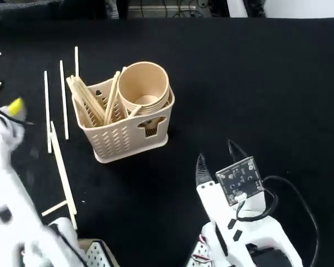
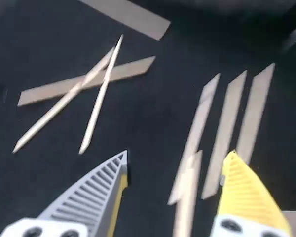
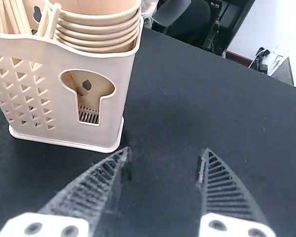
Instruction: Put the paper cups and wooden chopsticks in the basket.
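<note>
Beige plastic basket (image 1: pixel 125 133), boxy, with rows of little slots and a keyhole-shaped cutout in its side, sat on the black cloth table (image 1: pixel 256 83). One compartment held a nested stack of tan paper cups (image 1: pixel 145 86), smooth with rolled rims. The other was stuffed with wooden chopsticks (image 1: pixel 88 100) leaning at all angles. More loose chopsticks (image 1: pixel 63 103) lay flat on the cloth just beside the basket, mostly parallel, thin and pale.

The right gripper (image 1: pixel 216 153) had pointed, ribbed black fingers spread apart, and it sat near the basket without touching it. Its wrist view got the cutout and the stacked cup rims up close, which the high view couldn't really show.

The left gripper (image 2: pixel 177 158) was spread wide too, one finger grey and ribbed, the other yellow, hovering over the loose sticks. From there you could see two tapered ones crossed over a flatter pale strip (image 2: pixel 133 69), a bit blurry.
</note>
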Robot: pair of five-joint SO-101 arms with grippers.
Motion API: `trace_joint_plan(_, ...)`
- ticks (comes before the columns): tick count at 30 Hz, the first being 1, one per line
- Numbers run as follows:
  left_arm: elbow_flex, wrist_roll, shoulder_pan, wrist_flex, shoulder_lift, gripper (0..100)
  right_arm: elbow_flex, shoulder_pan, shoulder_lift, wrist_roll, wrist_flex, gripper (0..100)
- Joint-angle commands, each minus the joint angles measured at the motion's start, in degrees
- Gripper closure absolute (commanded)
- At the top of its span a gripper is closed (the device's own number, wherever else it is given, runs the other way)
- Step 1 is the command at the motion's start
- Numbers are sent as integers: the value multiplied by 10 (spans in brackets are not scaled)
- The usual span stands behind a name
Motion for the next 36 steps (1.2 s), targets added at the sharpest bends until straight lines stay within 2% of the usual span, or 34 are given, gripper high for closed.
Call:
trace_joint_plan(1,-58,-59,-73,-65,236,704,6,6,-31,4,-1,773)
trace_joint_plan(6,-160,-93,-80,-145,490,705,7,7,-31,4,0,773)
trace_joint_plan(11,-335,-98,-113,-113,681,705,7,7,-31,4,2,773)
trace_joint_plan(20,-671,-98,-127,61,884,705,7,7,-31,4,2,773)
trace_joint_plan(25,-785,-102,-128,144,962,705,7,7,-31,4,1,773)
trace_joint_plan(29,-904,-143,-128,265,968,705,9,7,-31,4,0,773)
trace_joint_plan(32,-1052,-154,-128,363,968,703,9,7,-31,4,0,773)
trace_joint_plan(36,-1140,-173,-136,363,985,700,9,7,-31,4,0,773)
